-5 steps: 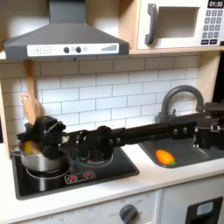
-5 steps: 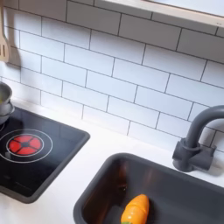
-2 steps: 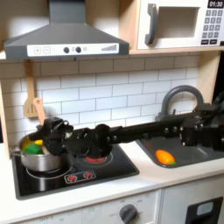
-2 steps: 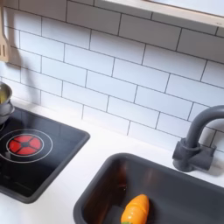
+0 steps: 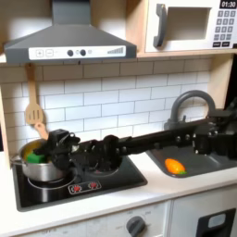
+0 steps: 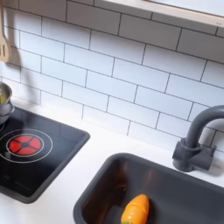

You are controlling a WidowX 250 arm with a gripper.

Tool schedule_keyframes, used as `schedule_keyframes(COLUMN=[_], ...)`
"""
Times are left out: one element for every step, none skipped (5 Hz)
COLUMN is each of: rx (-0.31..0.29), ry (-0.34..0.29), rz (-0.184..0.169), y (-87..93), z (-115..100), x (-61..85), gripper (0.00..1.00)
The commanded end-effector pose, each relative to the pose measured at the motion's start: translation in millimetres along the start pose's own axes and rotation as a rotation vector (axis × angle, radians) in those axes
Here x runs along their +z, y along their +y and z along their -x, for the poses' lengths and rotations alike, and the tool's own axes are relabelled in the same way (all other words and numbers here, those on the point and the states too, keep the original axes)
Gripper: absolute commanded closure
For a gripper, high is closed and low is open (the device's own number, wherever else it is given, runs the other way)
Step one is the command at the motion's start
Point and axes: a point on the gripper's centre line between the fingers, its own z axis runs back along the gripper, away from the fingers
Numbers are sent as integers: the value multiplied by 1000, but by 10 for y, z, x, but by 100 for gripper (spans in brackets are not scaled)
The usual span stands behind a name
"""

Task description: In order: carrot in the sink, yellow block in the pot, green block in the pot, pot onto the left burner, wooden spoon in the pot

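The carrot (image 6: 134,210) lies in the sink (image 6: 105,179); the gripper (image 5: 56,148) is down at the pot's rim, jaws' opening indiscernible.

From my remote station I see the carrot (image 5: 174,167) lying in the dark sink (image 5: 215,163) (orange, green end hard to make out). The shiny pot (image 5: 39,168) sits on the first exterior view's left burner, with green block (image 5: 34,155) and yellow block (image 5: 41,150) inside.
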Motion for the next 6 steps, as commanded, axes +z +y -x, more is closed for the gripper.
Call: schedule_keyframes(rx=[-30,-66,-143,-202,-302,-421], ry=[-60,1,174,229,304,411], rz=[-47,-29,-70,21,113,202], y=[-39,-176,-274,-584,-792,-982], z=[-333,-448,-453,-534,-577,-645], x=[319,428,504,435,427,493], gripper=[0,0,0,0,0,0])
